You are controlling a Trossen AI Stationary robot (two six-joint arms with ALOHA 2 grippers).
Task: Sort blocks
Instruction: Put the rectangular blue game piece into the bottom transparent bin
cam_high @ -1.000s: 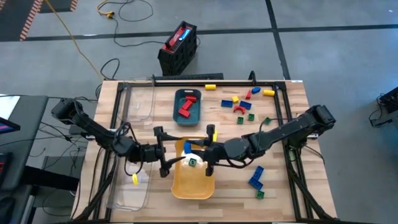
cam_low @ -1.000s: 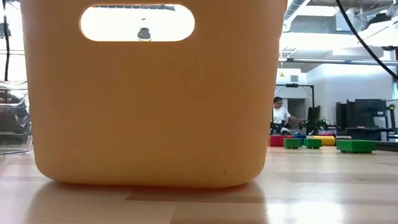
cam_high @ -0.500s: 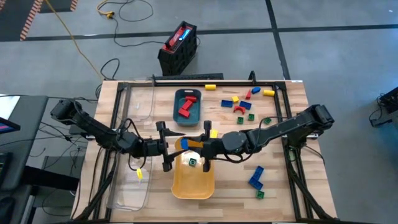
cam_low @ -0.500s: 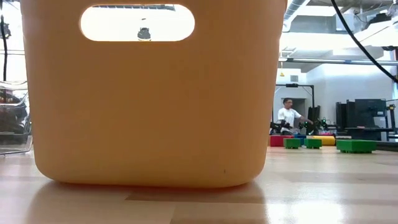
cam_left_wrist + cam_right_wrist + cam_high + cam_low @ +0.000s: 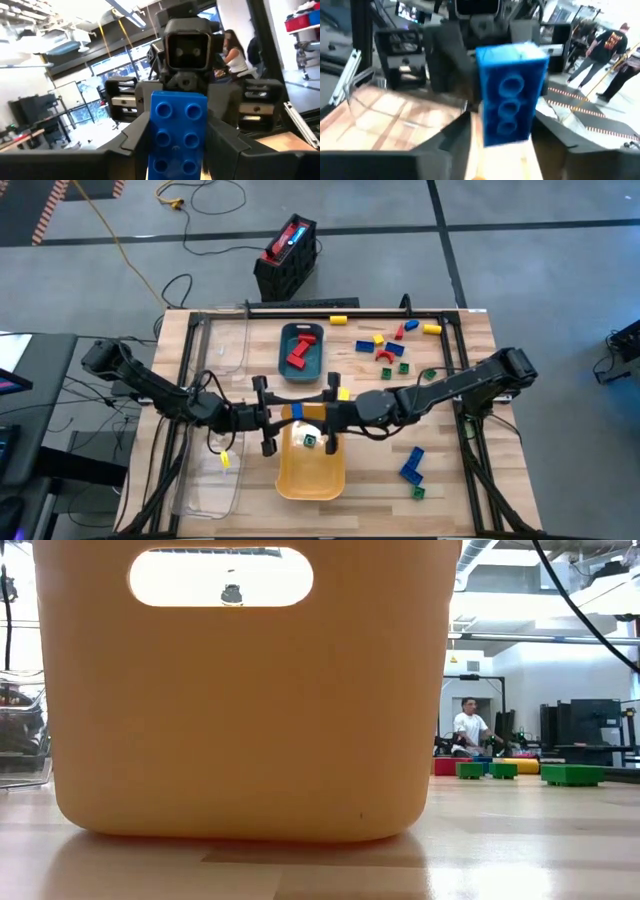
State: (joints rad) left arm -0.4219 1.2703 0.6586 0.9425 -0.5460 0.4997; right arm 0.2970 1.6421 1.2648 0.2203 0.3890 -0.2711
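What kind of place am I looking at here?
Probably a robotics lab or workshop. A wooden table with two robot arms stands on a bare concrete floor, a yellow cable trails across it, and people work among equipment racks behind.

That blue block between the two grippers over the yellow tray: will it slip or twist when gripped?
The blue block looks like hard moulded plastic, so it probably won't flex in the left gripper. Its smooth flat sides may let it pivot under a light pinch. Round hollows on one face suggest it is light.
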